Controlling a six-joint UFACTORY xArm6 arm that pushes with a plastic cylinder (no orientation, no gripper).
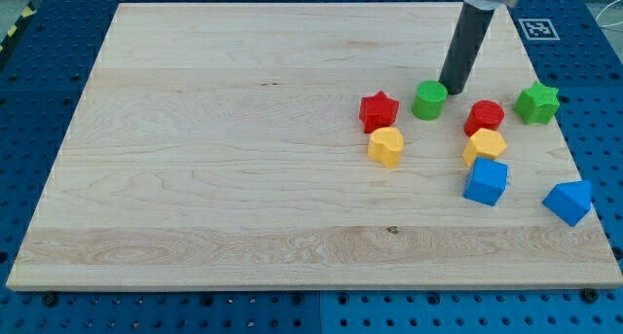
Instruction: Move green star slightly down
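The green star (536, 102) lies near the board's right edge, in the upper right part of the view. My tip (454, 88) rests on the board to the star's left, well apart from it. The tip stands just right of a green cylinder (428, 99) and just above-left of a red block (484, 116), which lies between the tip and the star.
A red star (379, 110) and a yellow block (385, 145) lie left of the cylinder. Another yellow block (484, 145) sits under the red block, with a blue cube (486, 181) below it. A blue block (568, 201) lies near the wooden board's (224, 149) right edge.
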